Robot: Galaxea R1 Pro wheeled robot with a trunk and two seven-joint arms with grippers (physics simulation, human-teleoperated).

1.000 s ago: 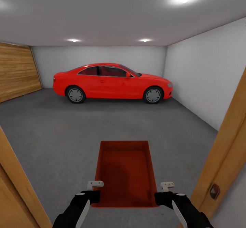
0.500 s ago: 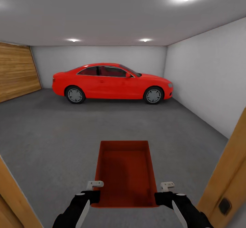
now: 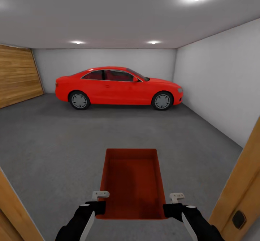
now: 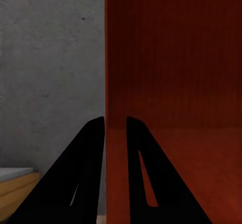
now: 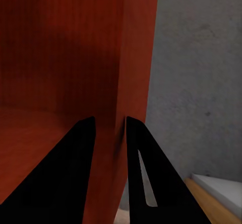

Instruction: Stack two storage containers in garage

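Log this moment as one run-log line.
phase: carrying into garage | left gripper: shut on storage container wall | right gripper: shut on opposite wall | ahead: floor, red car | beside: door frame

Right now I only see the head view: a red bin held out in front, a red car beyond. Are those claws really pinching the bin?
Observer: Yes. The left wrist view shows the left gripper straddling the container wall, one finger inside, one outside.
Operator: And the other side?
Observer: Same. The right gripper pinches the opposite wall.
Operator: Anything inside the bin?
Observer: Both wrist views show bare red bottom.
Operator: What's underneath?
Observer: Speckled grey floor beside the wall.
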